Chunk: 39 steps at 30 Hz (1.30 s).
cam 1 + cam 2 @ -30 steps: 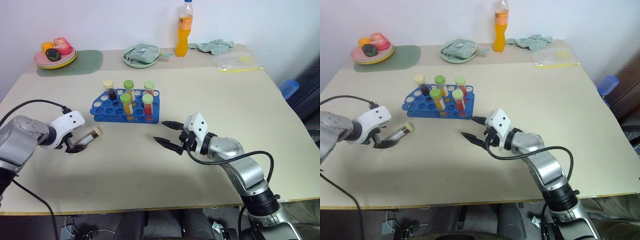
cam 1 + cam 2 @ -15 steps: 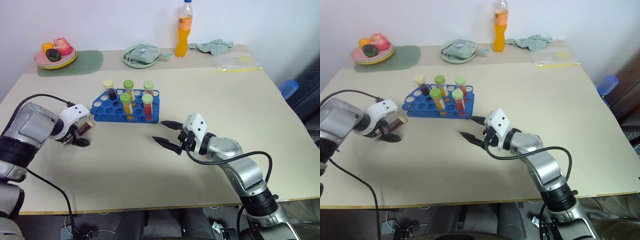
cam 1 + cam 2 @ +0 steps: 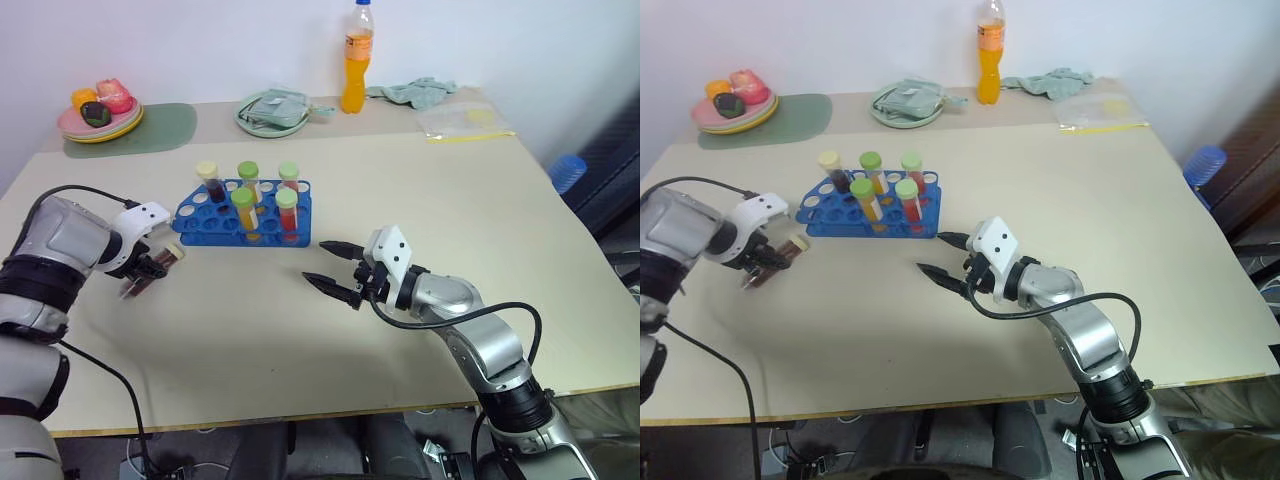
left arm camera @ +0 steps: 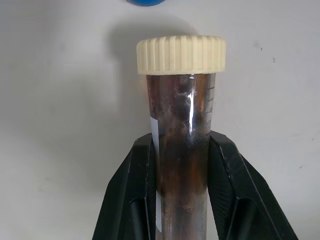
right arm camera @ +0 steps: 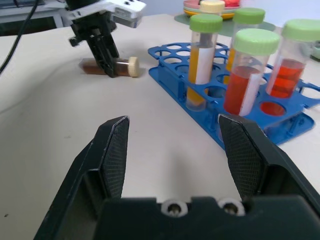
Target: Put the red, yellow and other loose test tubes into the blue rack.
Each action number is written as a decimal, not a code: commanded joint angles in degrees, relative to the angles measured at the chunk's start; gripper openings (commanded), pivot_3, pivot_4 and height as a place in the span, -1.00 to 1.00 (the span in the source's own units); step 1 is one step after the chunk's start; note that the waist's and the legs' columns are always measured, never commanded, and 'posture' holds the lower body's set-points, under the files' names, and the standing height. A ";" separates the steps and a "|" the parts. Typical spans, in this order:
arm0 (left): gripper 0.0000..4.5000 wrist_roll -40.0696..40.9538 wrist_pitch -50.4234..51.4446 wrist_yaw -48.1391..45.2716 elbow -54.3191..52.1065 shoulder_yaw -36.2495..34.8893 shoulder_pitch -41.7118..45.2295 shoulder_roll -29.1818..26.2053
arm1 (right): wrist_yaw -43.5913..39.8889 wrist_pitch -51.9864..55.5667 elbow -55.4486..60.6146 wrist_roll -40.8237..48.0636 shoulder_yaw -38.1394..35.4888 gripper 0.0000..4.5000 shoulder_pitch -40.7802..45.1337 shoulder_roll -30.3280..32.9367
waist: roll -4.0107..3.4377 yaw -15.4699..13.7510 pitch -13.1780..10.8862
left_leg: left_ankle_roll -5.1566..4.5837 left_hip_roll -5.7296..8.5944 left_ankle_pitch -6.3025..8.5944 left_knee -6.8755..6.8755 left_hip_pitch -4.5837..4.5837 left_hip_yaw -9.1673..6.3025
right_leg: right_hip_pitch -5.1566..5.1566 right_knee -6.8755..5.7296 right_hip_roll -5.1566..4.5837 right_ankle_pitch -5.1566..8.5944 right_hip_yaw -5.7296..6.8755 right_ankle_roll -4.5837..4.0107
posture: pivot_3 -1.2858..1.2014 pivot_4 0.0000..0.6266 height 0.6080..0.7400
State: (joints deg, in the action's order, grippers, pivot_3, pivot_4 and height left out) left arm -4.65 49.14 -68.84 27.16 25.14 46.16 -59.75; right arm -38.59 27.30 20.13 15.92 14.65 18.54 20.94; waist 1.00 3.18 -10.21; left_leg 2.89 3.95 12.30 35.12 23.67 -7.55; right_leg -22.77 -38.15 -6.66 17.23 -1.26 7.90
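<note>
A dark brown test tube (image 4: 181, 150) with a cream cap lies low over the table, just left of the blue rack (image 3: 195, 212). My left gripper (image 3: 153, 268) comes down from above and is shut on its middle, one black finger (image 4: 134, 200) on each side. The rack holds several upright tubes: green-capped ones with yellow (image 3: 243, 212) and red (image 3: 287, 212) liquid, and a cream-capped dark one (image 3: 210, 180). Right of the rack, my right gripper (image 3: 330, 266) hovers open and empty, level and pointing toward the rack.
Along the table's far edge stand a plate of fruit (image 3: 98, 112) on a green mat (image 3: 160, 128), a plate with a cloth (image 3: 272, 110), an orange drink bottle (image 3: 353, 60), a crumpled cloth (image 3: 415, 90) and a plastic bag (image 3: 455, 120).
My left hand rolled and moved closer to the rack's left end, and its fingers closed on the brown tube. The right arm kept still. The camera shifted slightly.
</note>
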 commanded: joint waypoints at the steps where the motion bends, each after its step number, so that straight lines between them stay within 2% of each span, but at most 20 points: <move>1: -0.65 2.75 -0.62 2.80 -1.29 -10.53 -3.69 -5.43 | 0.08 -0.28 2.93 0.37 -0.68 0.41 -0.41 0.36 | 0.01 0.50 -0.01 | 0.00 -0.01 0.00 -0.03 0.00 -0.03 | -0.02 0.00 0.00 0.01 0.01 -0.01 | 0.03 -0.52 1.00; 3: -0.65 7.80 -3.71 9.13 -2.10 -23.69 -8.37 -4.26 | -0.04 -0.16 3.14 0.76 -0.97 0.41 -0.84 0.61 | 0.01 0.64 0.00 | 0.00 -0.01 0.00 -0.06 0.02 -0.09 | -0.03 0.01 0.00 0.01 0.02 -0.02 | 0.03 -0.52 1.00; 5: -0.65 12.48 -10.63 16.13 -8.54 -37.51 -13.72 0.64 | -0.17 -0.19 3.23 0.88 -1.21 0.41 -1.01 0.81 | 0.03 0.49 0.00 | 0.00 -0.03 0.00 -0.04 0.02 -0.15 | -0.02 0.03 -0.02 0.02 0.04 -0.03 | 0.03 -0.52 1.00; 7: -0.65 15.78 -16.32 27.52 -18.09 -49.35 -16.99 10.45 | -0.31 -0.30 3.01 0.73 -1.56 0.41 -0.81 1.18 | 0.00 -0.94 0.02 | 0.00 -0.04 0.00 -0.01 0.02 -0.15 | 0.04 0.09 -0.13 0.02 0.05 -0.03 | 0.03 -0.52 1.00; 9: -0.65 18.50 -17.76 34.78 -26.90 -54.29 -18.83 19.37 | -0.57 -0.44 2.82 0.66 -1.75 0.41 -0.57 1.67 | 0.22 -2.07 0.11 | 0.01 -0.12 0.00 0.13 0.06 -0.18 | 0.13 0.18 -0.19 0.00 0.10 -0.01 | 0.03 -0.52 1.00; 10: -0.65 18.89 -19.12 37.01 -30.86 -54.13 -20.14 22.97 | -0.73 -0.47 2.78 0.67 -1.73 0.41 -0.49 1.82 | 0.32 -2.31 0.16 | 0.01 -0.10 0.00 0.21 0.08 -0.15 | 0.14 0.16 -0.19 -0.01 0.08 -0.01 | 0.03 -0.52 1.00; 11: -0.65 18.74 -23.07 41.38 -35.02 -53.11 -20.98 28.99 | -1.04 -0.43 2.65 0.68 -1.57 0.41 -0.28 1.94 | 0.36 -2.46 0.19 | 0.01 -0.04 0.00 0.23 0.12 -0.15 | 0.13 0.17 -0.19 -0.02 0.08 -0.01 | 0.03 -0.52 1.00; 13: -0.65 15.53 -30.58 49.70 -39.03 -49.57 -21.69 38.19 | -1.43 -0.39 2.29 0.73 -1.24 0.41 0.18 1.96 | 0.42 -3.10 0.20 | 0.01 0.12 0.01 0.26 0.14 -0.15 | 0.13 0.17 -0.25 -0.03 0.06 0.00 | 0.03 -0.52 1.00; 15: -0.65 14.16 -34.70 54.05 -39.55 -48.63 -21.66 42.83 | -1.56 -0.35 2.11 0.72 -1.12 0.41 0.41 1.89 | 0.45 -3.29 0.22 | 0.01 0.14 0.00 0.30 0.16 -0.12 | 0.13 0.16 -0.23 -0.04 0.08 0.00 | 0.03 -0.52 1.00; 18: -0.65 8.12 -46.88 59.10 -35.46 -42.62 -24.24 48.58 | -1.80 -0.61 1.65 0.46 -0.95 0.41 0.81 1.86 | 0.45 -2.43 0.23 | 0.01 0.14 0.00 0.23 0.11 -0.05 | 0.10 0.15 -0.20 -0.04 0.03 0.00 | 0.03 -0.52 1.00; 20: -0.65 6.57 -51.66 63.03 -31.62 -41.65 -25.00 51.61 | -1.66 -0.82 1.55 0.01 -0.80 0.41 0.98 1.86 | 0.41 -2.40 0.25 | 0.01 0.14 0.00 0.17 0.07 0.03 | 0.09 0.16 -0.20 -0.04 0.00 0.00 | 0.03 -0.52 1.00; 28: -0.65 6.22 -58.30 66.16 -23.88 -39.23 -26.42 52.90 | -0.53 -0.73 2.16 -0.43 -1.30 0.41 0.23 1.89 | 0.42 -2.44 0.25 | 0.01 0.15 0.01 0.19 0.06 0.08 | 0.12 0.16 -0.17 -0.03 0.01 0.00 | 0.03 -0.52 1.00; 39: -0.65 6.76 -55.57 66.14 -19.84 -36.53 -24.52 52.62 | -0.02 -0.81 1.95 -0.53 -0.99 0.41 0.32 1.11 | 0.42 -2.40 0.25 | 0.01 0.15 0.01 0.19 0.06 0.07 | 0.13 0.16 -0.16 -0.03 0.03 0.00 | 0.03 -0.52 1.00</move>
State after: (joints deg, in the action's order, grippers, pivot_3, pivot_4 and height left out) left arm 1.96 -6.62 -3.22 7.70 -11.83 21.06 -6.75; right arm -38.70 27.25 20.61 14.88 14.18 18.50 22.48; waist 1.41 0.78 -9.96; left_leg 2.90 4.09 12.31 35.31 23.73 -7.49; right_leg -22.64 -37.99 -6.82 17.20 -1.23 7.90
